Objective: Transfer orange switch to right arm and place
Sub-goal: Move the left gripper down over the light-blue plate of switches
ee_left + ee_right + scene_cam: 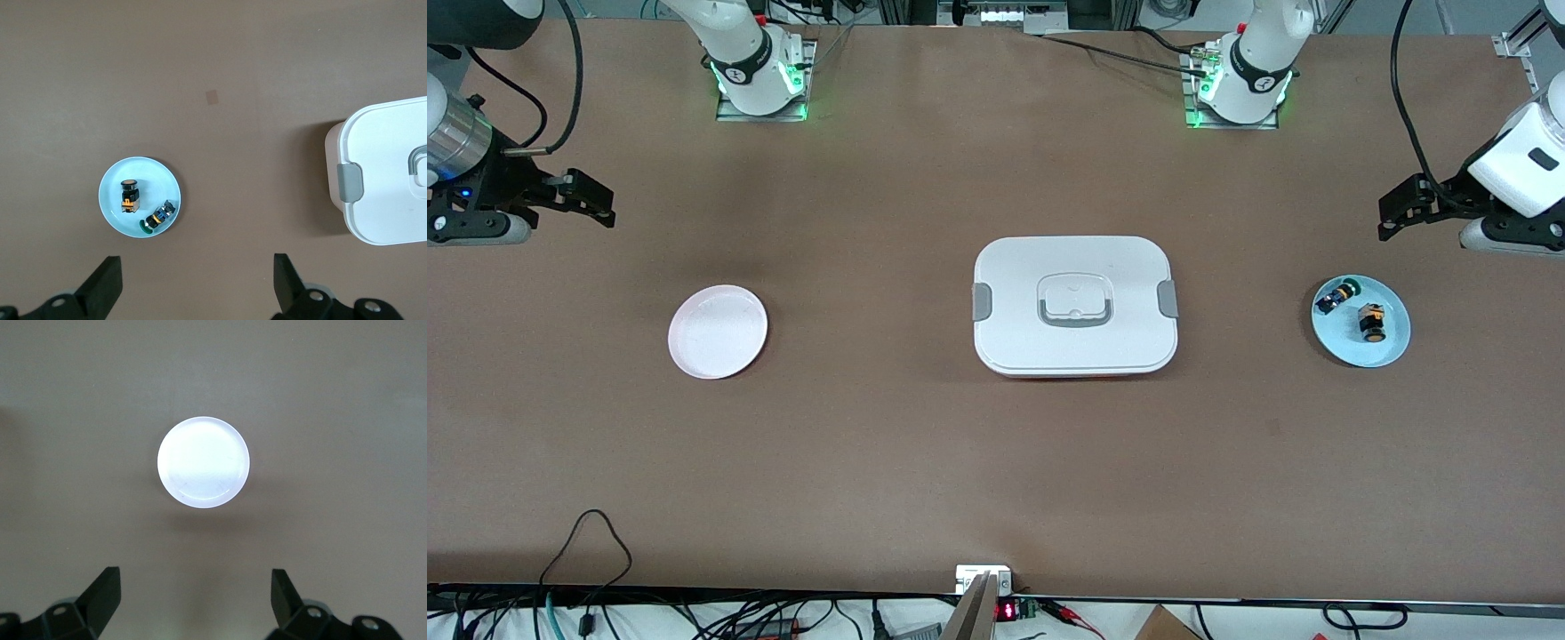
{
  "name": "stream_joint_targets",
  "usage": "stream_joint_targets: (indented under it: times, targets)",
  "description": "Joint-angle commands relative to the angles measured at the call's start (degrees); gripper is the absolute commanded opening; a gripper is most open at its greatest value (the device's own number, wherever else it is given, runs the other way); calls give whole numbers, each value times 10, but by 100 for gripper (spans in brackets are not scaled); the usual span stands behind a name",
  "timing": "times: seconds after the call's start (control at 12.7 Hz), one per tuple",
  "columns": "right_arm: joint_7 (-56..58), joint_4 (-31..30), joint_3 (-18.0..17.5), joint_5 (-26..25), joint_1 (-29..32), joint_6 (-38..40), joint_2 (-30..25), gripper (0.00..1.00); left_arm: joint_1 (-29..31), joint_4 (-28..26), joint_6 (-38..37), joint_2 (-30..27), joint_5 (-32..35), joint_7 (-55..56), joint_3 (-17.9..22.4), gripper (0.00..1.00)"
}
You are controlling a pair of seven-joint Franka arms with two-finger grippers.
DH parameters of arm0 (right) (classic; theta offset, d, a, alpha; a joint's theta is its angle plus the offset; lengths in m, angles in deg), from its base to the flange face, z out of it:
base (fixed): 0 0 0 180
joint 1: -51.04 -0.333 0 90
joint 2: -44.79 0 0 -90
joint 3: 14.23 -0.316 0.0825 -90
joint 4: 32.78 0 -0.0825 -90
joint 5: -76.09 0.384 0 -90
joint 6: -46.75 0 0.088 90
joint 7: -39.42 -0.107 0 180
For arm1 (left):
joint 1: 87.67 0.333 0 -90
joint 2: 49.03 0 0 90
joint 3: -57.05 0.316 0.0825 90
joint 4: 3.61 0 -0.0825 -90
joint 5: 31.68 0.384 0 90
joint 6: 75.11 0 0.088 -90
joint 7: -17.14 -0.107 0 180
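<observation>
Bare brown table (996, 462) fills the stretch nearest the front camera, with nothing standing on it until the white lidded box (1075, 306) at the middle. Next in size come the two plates: a pale pink plate (718, 331) toward the right arm's end, empty, and a light blue plate (1390, 340) toward the left arm's end. On the blue plate lie the two small parts, the orange switch (1371, 322) and, just beside it and farther from the front camera, a green-capped switch (1337, 294).

Both arms hang above the table's ends. The left gripper (1398, 213) is over the table near the blue plate, fingers spread wide and holding nothing; the right gripper (591, 200) waits over its own end, fingers likewise apart and empty.

The step in hand, I judge, is the left arm's pick of the orange switch. Doing it well means centring over it in the left wrist view (129, 197), coming straight down, and closing on the black body so the cap end stays free for the right gripper to take. The green-capped switch (close, though apart) leaves little slack on that side, and the plate's rim could catch a low finger.

Room for the handover is generous: open table lies between the box and either plate.
</observation>
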Motion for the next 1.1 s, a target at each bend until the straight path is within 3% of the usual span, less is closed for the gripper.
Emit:
stream_joint_targets:
  times: [0.0,0.55,1.02]
  targets:
    - [8,13,0,7,0,12,4,100,-2,5,-5,-4,-11,-5,4,100]
    - [8,13,0,7,1,12,5,100,6,-16,-5,6,-8,-24,5,100]
    - [7,13,1,7,1,12,5,100,69,-78,64,83,-11,-313,7,100]
